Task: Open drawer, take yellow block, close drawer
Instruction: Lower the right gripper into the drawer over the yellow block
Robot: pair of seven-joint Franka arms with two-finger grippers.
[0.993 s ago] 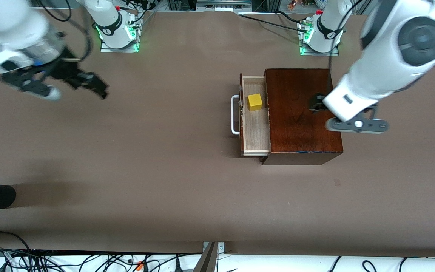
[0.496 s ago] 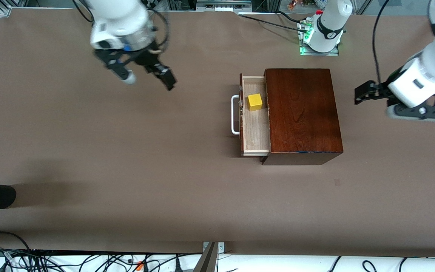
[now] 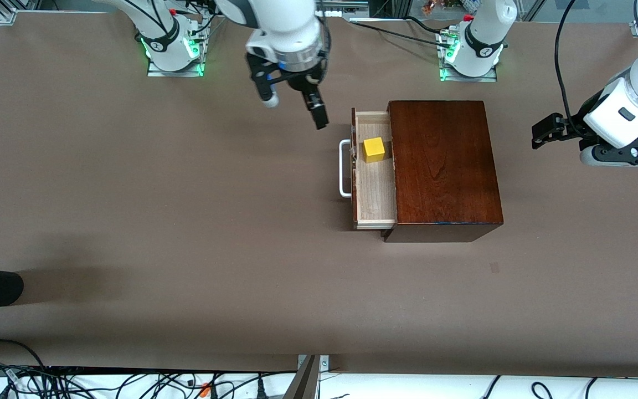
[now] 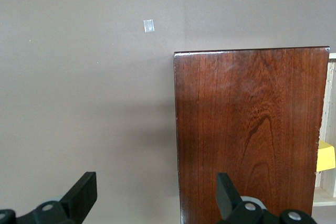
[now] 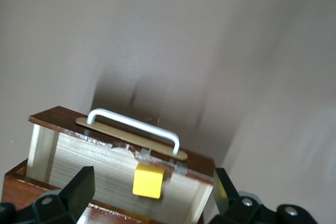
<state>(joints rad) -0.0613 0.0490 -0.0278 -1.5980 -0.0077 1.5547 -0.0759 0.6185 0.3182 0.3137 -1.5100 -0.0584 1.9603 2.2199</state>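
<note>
Your right hand (image 3: 296, 110), jaws wide and empty, hangs over the counter (image 3: 186, 221) just beside the open drawer (image 3: 375, 194); the yellow block (image 3: 374, 149) lies toward the right arm's end.

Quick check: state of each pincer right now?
Left pincer: open, empty, over bare table beside the box.
Right pincer: open, empty, near the drawer.

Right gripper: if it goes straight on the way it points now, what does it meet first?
Probably the open drawer, near the yellow block; the right gripper, open, points that way, though depth is unclear.
</note>
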